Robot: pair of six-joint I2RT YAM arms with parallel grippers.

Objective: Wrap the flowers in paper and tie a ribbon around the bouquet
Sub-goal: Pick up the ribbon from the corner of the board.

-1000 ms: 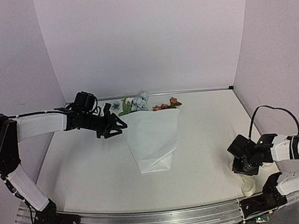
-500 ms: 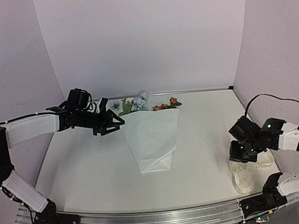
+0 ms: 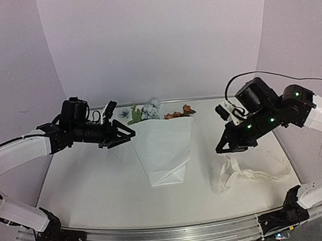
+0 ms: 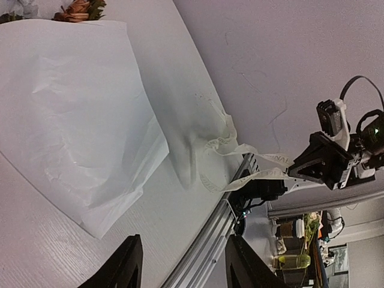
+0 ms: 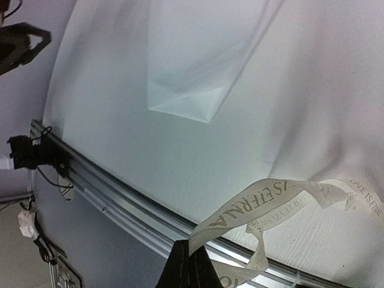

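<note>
The right claw (image 3: pixel 220 148), pinched shut on the ribbon (image 3: pixel 244 174), holds it raised at right, presumably for tying the centre paper (image 3: pixel 163 149) around the flowers (image 3: pixel 151 109); the left claw (image 3: pixel 129 135) hovers part-open, empty.

left arm (image 3: pixel 22 151): white shells, black joints | right arm (image 3: pixel 267 111): green lights | left claw (image 3: pixel 130 134): black

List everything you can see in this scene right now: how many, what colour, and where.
table: one, white, under everything.
paper: one sheet, white, folded into a cone shape, mid-table.
flowers: one bunch, pale blue and orange with green leaves, poking out of the paper's far end.
ribbon: one, cream with lettering, one end lifted, the rest trailing on the table's right side.
left gripper: one, black, open and empty, beside the flowers.
right gripper: one, black, shut on the ribbon.
</note>
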